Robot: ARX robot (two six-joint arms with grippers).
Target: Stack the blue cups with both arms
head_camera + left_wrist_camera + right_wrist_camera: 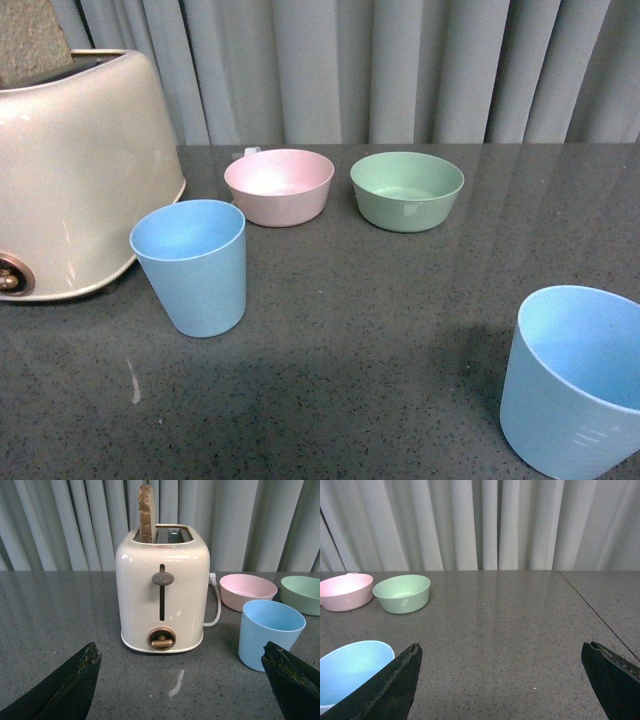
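Observation:
Two light-blue cups stand upright on the dark table. One blue cup (192, 265) is left of centre, beside the toaster, and shows also in the left wrist view (269, 634). The other blue cup (575, 380) stands at the front right; its rim (351, 667) is partly behind a finger in the right wrist view. My left gripper (181, 672) is open over bare table in front of the toaster, the cup just inside one finger. My right gripper (501, 672) is open, empty, with its cup outside the jaws. Neither arm shows in the front view.
A cream toaster (70, 170) with a slice of bread (146, 514) stands at the left. A pink bowl (279, 186) and a green bowl (407, 190) sit at the back. Grey curtains hang behind the table. A white smear (176, 684) marks the table.

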